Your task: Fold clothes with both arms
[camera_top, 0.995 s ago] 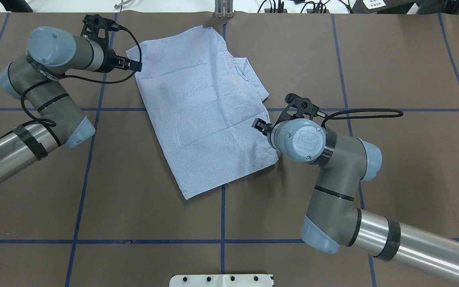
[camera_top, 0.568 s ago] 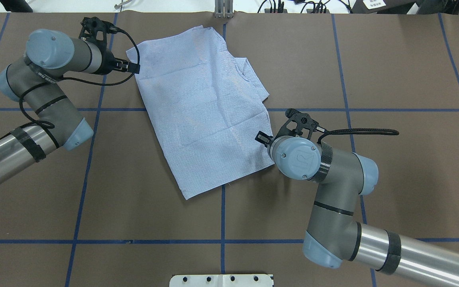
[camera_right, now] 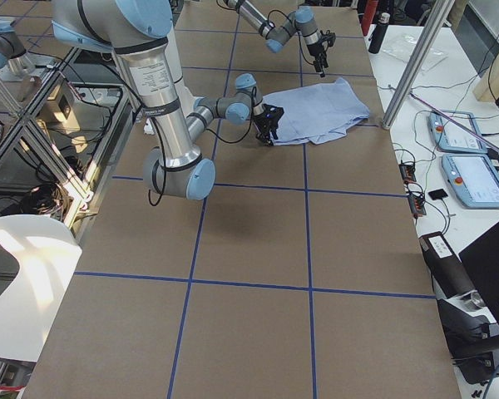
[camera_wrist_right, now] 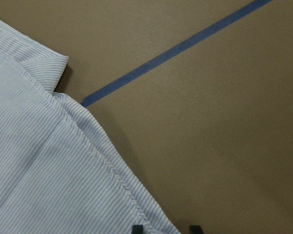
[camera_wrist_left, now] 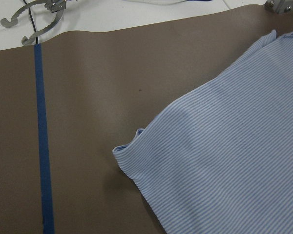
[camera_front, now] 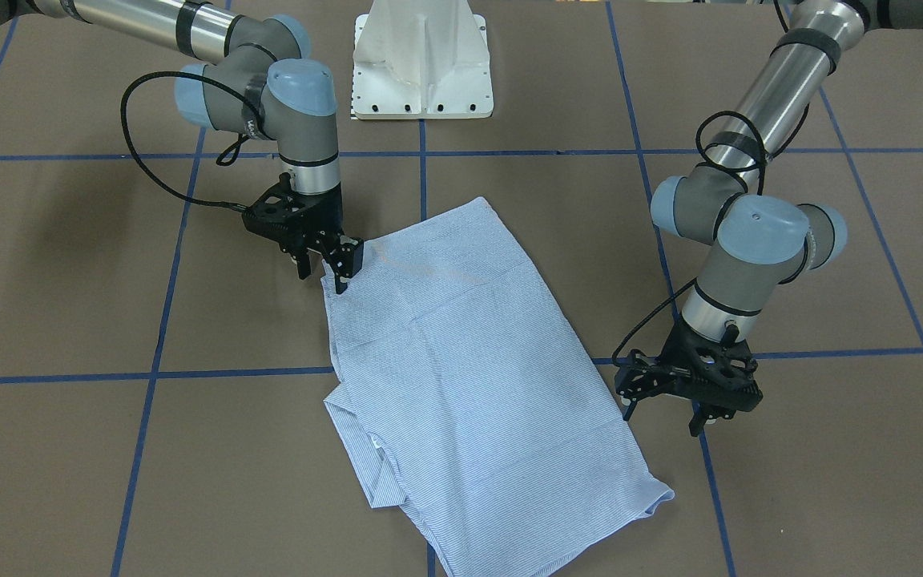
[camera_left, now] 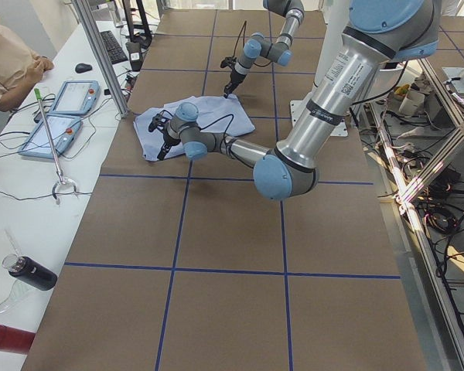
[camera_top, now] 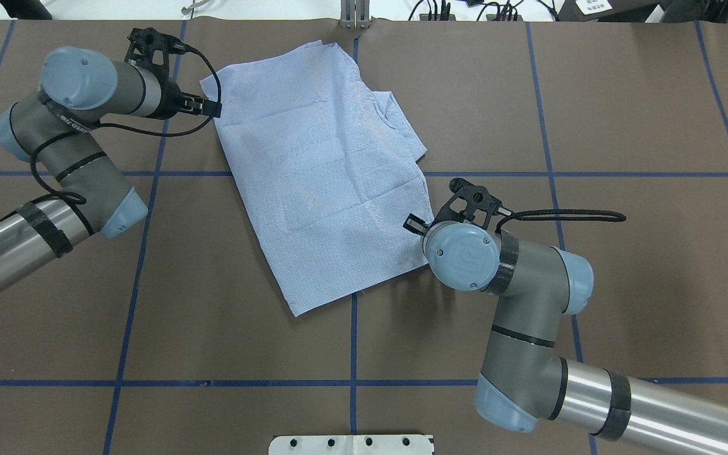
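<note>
Currently shirt (camera_top: 320, 183) lies part-folded, flat on tabletop (camera_top: 623, 284). Likely light, limp; pinch hems or corners. Left jaws spread beside far corner. Right jaws closing at side hem, gripping nothing.

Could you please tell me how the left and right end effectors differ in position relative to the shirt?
The left end effector hangs over bare table beside the shirt; the right end effector straddles its edge. The left end effector is at the shirt's end far from the base, the right end effector at the end near it. The left is open, the right is closing, and neither grips cloth.
</note>
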`<state>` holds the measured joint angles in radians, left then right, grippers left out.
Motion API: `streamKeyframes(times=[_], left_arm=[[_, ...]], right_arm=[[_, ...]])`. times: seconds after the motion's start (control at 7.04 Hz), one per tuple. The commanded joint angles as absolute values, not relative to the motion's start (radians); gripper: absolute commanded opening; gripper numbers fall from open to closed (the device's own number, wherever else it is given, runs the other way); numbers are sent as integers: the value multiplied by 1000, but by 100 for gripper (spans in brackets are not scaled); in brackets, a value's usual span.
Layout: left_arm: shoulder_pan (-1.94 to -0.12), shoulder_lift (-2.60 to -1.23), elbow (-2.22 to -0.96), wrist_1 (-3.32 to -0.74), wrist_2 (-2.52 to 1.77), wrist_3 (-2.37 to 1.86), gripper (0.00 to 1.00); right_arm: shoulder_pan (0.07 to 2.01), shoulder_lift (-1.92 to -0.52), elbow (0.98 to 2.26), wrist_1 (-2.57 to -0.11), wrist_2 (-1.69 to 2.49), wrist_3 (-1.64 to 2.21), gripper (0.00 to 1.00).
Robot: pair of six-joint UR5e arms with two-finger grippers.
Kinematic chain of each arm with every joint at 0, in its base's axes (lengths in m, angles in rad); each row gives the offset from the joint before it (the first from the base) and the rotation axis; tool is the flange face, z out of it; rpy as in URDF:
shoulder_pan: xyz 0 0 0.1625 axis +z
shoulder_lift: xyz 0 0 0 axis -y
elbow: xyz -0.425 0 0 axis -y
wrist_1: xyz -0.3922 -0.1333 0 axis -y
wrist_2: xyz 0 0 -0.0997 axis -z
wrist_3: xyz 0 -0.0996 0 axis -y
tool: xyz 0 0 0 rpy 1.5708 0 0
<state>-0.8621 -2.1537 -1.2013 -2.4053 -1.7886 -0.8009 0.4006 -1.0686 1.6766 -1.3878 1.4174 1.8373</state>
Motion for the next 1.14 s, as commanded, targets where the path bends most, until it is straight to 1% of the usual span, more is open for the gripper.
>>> streamKeyframes(times=[0.0,0.14,0.28,0.43,0.57,0.71,0.85,0.99], left_arm=[[-862,-2154,-1201,-2405,-1789,-801,100],[-862,-2154,-1203,-2407,-1789,-801,100],[-862,-2154,-1203,-2407,-1790,-801,100],[-862,-2155,-1206,-2407,-1790,-801,100],[-862,-2155,-1232,-2405,-1793,-811,100],[-850,-2110,-1314,-2404,-1796,-857,100],[-845,-2044,-1444,-2402,-1877,-933,100],[-816,-1961,-1592,-2404,-1961,-1047,100]], right_arm=[[396,-1066,1677,-1388,1416,1844,32],[396,-1065,1678,-1388,1407,1877,3],[394,-1066,1692,-1388,1396,1899,0],[394,-1072,1718,-1390,1393,1899,0],[384,-1083,1774,-1416,1390,1904,0],[346,-1083,1852,-1505,1388,1940,0],[274,-1083,1943,-1573,1332,1986,0],[227,-1083,1995,-1645,1301,2012,0]])
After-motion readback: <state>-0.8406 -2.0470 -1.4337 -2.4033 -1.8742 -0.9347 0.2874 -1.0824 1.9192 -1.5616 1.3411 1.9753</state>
